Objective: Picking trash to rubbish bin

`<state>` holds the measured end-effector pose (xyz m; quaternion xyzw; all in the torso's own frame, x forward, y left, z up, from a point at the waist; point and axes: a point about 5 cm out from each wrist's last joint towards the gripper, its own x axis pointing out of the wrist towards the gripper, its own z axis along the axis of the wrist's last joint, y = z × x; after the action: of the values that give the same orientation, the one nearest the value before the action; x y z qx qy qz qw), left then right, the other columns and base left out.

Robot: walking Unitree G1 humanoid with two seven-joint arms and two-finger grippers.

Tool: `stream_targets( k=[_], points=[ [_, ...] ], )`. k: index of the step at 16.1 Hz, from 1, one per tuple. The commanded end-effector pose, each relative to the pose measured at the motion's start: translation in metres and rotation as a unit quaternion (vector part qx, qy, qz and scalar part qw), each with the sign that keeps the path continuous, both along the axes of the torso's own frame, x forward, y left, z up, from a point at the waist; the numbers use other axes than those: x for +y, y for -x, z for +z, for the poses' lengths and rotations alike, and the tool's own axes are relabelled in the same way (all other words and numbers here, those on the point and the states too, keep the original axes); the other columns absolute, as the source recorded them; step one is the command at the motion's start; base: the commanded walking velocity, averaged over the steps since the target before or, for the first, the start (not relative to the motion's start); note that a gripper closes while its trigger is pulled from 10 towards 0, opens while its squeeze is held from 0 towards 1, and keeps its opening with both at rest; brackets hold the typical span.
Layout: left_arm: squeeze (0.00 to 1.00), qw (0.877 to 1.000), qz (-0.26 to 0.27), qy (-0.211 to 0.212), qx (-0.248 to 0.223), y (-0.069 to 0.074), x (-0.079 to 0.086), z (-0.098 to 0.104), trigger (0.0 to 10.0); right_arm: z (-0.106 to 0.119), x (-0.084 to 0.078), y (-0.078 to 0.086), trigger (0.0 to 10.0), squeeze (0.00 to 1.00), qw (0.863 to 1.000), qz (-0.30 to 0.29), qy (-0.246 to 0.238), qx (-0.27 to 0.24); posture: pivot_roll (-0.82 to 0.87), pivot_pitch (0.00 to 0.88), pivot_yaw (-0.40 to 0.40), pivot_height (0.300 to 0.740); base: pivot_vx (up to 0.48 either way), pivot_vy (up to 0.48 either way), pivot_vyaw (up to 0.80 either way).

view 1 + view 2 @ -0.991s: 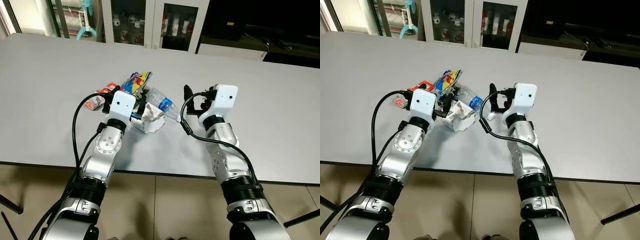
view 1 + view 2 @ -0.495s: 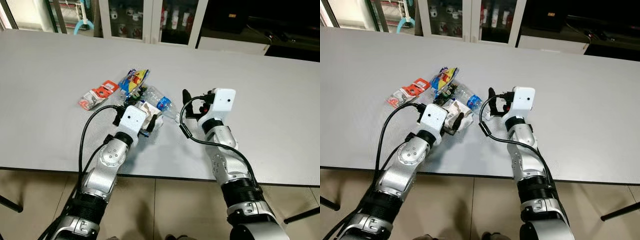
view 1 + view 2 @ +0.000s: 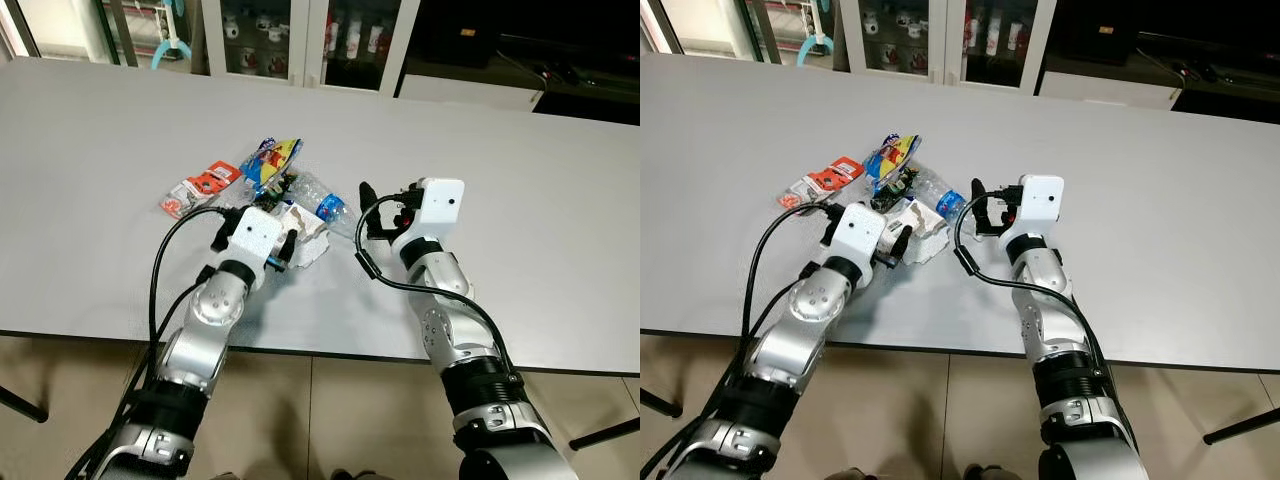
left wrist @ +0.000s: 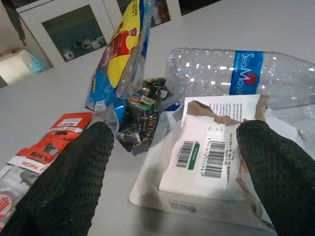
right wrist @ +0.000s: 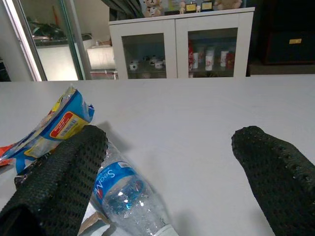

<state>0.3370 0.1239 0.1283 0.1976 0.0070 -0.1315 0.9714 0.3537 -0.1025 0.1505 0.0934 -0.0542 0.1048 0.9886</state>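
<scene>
A small heap of trash lies on the grey table (image 3: 100, 120). It holds a clear bottle (image 3: 320, 200) with a blue label, a torn white package (image 4: 211, 152) with barcodes, a blue-yellow snack bag (image 3: 270, 160), a small dark wrapper (image 4: 145, 115) and a red-white wrapper (image 3: 197, 187). My left gripper (image 4: 177, 162) is open, its fingers (image 4: 64, 182) standing either side of the white package. My right gripper (image 3: 385, 205) is open beside the bottle's (image 5: 123, 191) cap end, holding nothing.
White glass-door cabinets (image 3: 300, 40) stand beyond the table's far edge. The table's front edge (image 3: 330, 350) runs just under both forearms. Bare tabletop stretches to the right of the right gripper and left of the wrappers.
The camera has shifted a little. My left gripper has come down and now sits at the white package. The right gripper has edged slightly toward the bottle.
</scene>
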Motion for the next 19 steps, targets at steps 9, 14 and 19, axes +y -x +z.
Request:
stream_targets(
  k=[9, 14, 19],
  points=[
    [0.0, 0.998, 0.005, 0.041, 0.042, -0.029, -0.022, 0.012, 10.0, -0.004, -0.001, 0.002, 10.0, 0.0, 1.0, 0.006, 0.006, 0.013, -0.07, 0.064, -0.094, 0.74, 0.0, 0.0, 0.0],
    [0.0, 0.996, 0.035, 0.033, 0.076, -0.042, -0.011, 0.012, 10.0, -0.005, -0.001, 0.003, 10.0, 0.0, 1.0, 0.011, 0.006, 0.014, -0.08, 0.065, -0.094, 0.74, 0.0, 0.0, 0.0],
    [0.0, 0.993, 0.042, 0.035, 0.105, -0.048, -0.005, 0.009, 10.0, -0.005, 0.0, 0.005, 10.0, 0.0, 1.0, 0.015, 0.007, 0.016, -0.09, 0.066, -0.092, 0.74, 0.0, 0.0, 0.0]
  ],
)
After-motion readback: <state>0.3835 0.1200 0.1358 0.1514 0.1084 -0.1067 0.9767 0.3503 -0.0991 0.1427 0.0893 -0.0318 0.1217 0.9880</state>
